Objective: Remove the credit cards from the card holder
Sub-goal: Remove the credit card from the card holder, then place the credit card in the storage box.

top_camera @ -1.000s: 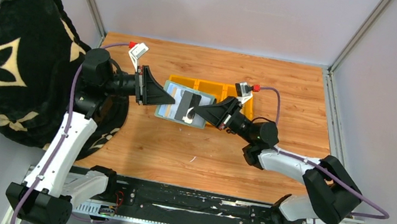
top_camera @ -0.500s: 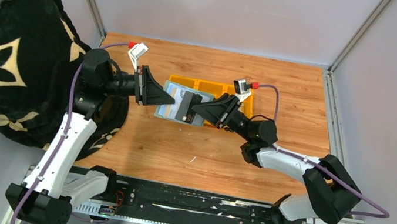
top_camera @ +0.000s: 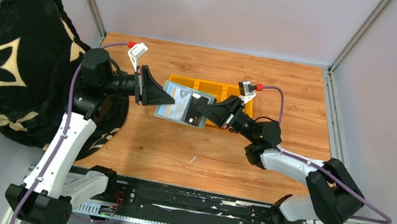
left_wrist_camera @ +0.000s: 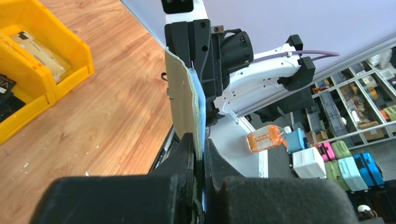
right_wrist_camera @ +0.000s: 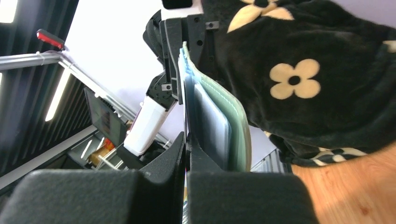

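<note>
The card holder (top_camera: 183, 110) is held aloft, pinched at its near edge by the closed left gripper (top_camera: 170, 101); the right gripper (top_camera: 199, 110) is clamped tight on the black card.

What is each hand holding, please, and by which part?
The left hand pinches the card holder's left edge, the right hand the black card's right edge.
</note>
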`<state>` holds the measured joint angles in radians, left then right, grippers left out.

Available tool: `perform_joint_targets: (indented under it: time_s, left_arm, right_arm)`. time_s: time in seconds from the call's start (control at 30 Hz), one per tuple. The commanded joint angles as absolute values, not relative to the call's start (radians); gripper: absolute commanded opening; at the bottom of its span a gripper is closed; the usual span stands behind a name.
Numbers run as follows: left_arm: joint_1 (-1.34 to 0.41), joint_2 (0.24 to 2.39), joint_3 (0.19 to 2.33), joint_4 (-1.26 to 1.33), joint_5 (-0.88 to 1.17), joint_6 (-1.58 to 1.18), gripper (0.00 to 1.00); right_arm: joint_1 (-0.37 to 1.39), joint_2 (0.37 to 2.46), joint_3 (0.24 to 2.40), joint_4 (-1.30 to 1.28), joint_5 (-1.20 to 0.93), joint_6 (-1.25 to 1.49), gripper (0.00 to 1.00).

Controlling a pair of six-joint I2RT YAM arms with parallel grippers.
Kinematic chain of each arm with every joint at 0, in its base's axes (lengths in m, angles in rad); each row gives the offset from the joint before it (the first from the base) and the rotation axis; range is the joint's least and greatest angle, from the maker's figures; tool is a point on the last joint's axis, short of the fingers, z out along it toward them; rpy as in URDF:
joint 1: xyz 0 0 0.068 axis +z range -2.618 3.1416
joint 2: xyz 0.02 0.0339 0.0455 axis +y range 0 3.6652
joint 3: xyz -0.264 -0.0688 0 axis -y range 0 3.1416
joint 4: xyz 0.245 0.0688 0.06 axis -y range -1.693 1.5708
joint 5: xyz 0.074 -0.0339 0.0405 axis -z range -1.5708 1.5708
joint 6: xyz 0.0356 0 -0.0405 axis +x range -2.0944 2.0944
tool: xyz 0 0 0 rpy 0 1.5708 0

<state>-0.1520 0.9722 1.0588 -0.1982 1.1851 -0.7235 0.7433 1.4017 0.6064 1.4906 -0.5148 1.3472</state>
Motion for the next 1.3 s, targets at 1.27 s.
perform_joint_targets:
  time_s: [1.27]
  left_arm:
    - [-0.144, 0.982, 1.24, -0.644, 1.01, -0.252, 0.0]
  right_arm:
    - [0.553, 1.902, 1.29, 0.103, -0.223, 0.635, 0.0]
